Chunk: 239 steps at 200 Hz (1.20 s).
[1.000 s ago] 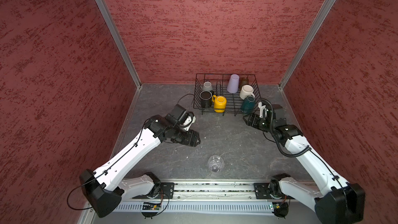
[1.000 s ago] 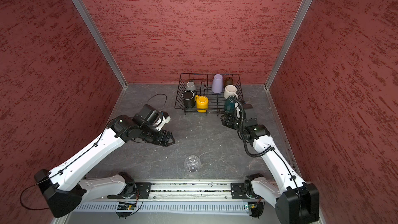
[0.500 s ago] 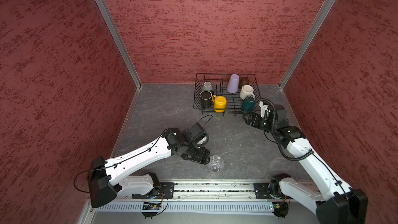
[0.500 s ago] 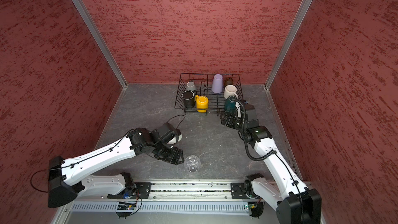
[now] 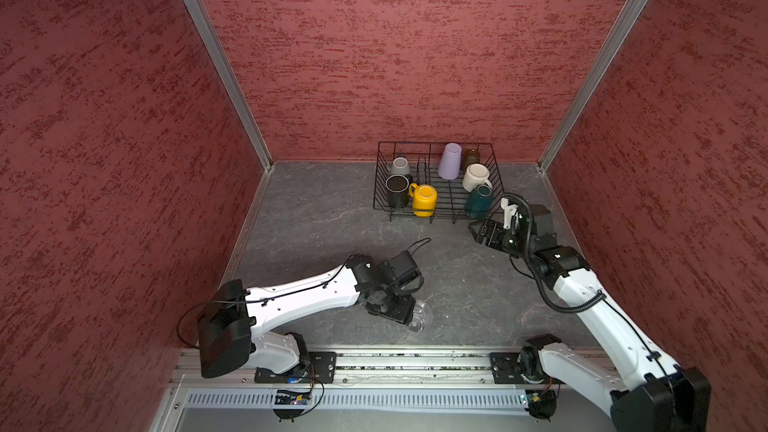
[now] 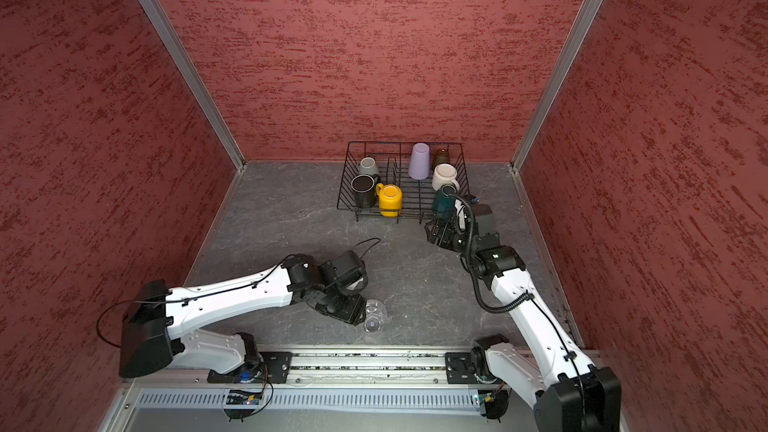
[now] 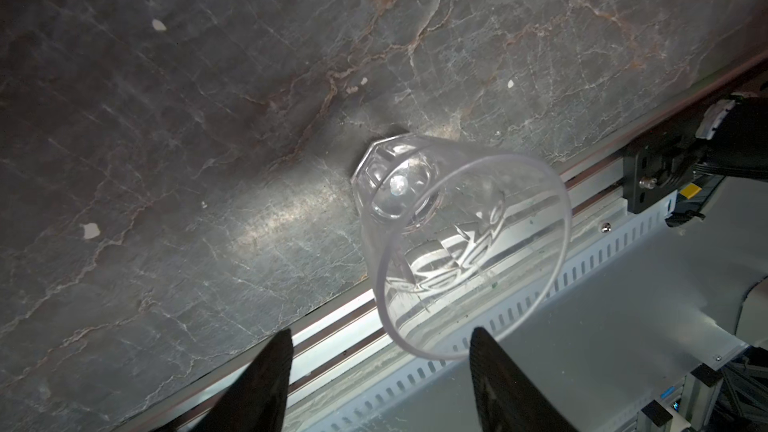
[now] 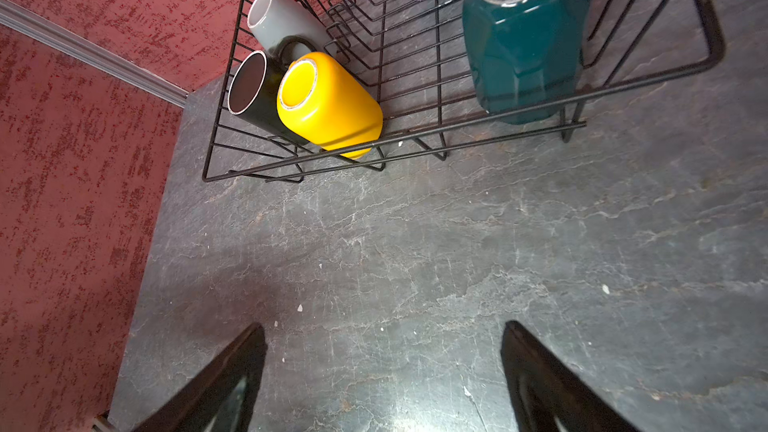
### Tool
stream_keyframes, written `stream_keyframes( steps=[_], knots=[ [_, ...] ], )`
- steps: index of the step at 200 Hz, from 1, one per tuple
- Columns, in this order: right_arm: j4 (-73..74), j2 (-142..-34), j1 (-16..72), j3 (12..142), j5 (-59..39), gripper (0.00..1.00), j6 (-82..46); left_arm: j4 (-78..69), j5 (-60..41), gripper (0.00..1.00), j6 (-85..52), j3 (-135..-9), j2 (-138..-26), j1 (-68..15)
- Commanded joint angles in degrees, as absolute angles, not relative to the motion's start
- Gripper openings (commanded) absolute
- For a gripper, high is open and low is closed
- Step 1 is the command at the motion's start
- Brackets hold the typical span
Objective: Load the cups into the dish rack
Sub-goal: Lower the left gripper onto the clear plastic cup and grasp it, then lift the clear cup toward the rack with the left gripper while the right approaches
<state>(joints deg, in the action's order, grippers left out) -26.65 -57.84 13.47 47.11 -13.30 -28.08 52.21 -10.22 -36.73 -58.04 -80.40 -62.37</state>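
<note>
- Clear glass [image 5: 419,318] stands upright near the table's [image 5: 316,218] front edge, at 6 o'clock from the dish rack [image 5: 451,201].
- Left gripper [image 7: 378,336] is spread, holding nothing; the glass lies just off its tips, at 4 o'clock in both top views.
- Right gripper [image 8: 384,326] gapes empty at the rack's 5 o'clock.

My stereo head is sitting high above my base rail [image 5: 395,361], looking steeply down toward the back wall [image 5: 415,56]; both top views are covering the whole counter [image 5: 316,209], both arms and the distant dish rack [image 5: 451,197]. My left wrist camera is looking past my left fingers [image 7: 266,376], close over the counter's near edge, sharing the clear glass [image 7: 457,243] with both top views. My right wrist camera is facing the rack's front from nearby, past my right fingers [image 8: 232,380], sharing its cups [image 8: 332,105].
</note>
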Motion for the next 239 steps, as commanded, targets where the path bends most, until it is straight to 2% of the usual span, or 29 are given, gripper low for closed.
stream_keyframes(
  steps=[1,36,72,94,111,148,198,239],
  knots=[
    [-25.18,-56.43,13.96,46.56,-11.95,0.89,-28.39,48.24,-9.09,0.64,-36.30,-58.07,-82.48,-62.49],
    [-24.87,-56.34,13.95,46.41,-12.22,0.89,-28.65,44.97,-9.69,0.57,-35.96,-58.42,-87.06,-62.11],
    [-25.09,-56.16,13.95,46.40,-11.95,0.89,-28.65,45.31,-10.13,0.28,-35.35,-58.30,-88.79,-61.88],
    [-24.62,-56.46,13.93,46.12,-12.20,0.90,-28.83,45.31,-10.12,0.15,-35.29,-57.50,-87.80,-61.33],
    [-24.05,-56.86,13.88,46.11,-12.69,0.90,-29.22,45.81,-10.30,0.00,-35.16,-57.05,-86.66,-60.63],
    [-22.40,-57.57,13.95,46.26,-14.33,0.90,-29.49,43.71,-11.59,0.00,-33.18,-54.56,-80.17,-56.53],
    [-16.17,-55.46,13.95,45.39,-19.98,0.91,-31.84,30.65,-30.20,0.00,-29.50,-51.40,-63.93,-38.43],
    [-6.63,-54.61,13.89,44.55,-29.43,0.92,-35.84,11.59,-47.25,0.00,-34.41,-51.63,-62.11,-25.02]
  ],
)
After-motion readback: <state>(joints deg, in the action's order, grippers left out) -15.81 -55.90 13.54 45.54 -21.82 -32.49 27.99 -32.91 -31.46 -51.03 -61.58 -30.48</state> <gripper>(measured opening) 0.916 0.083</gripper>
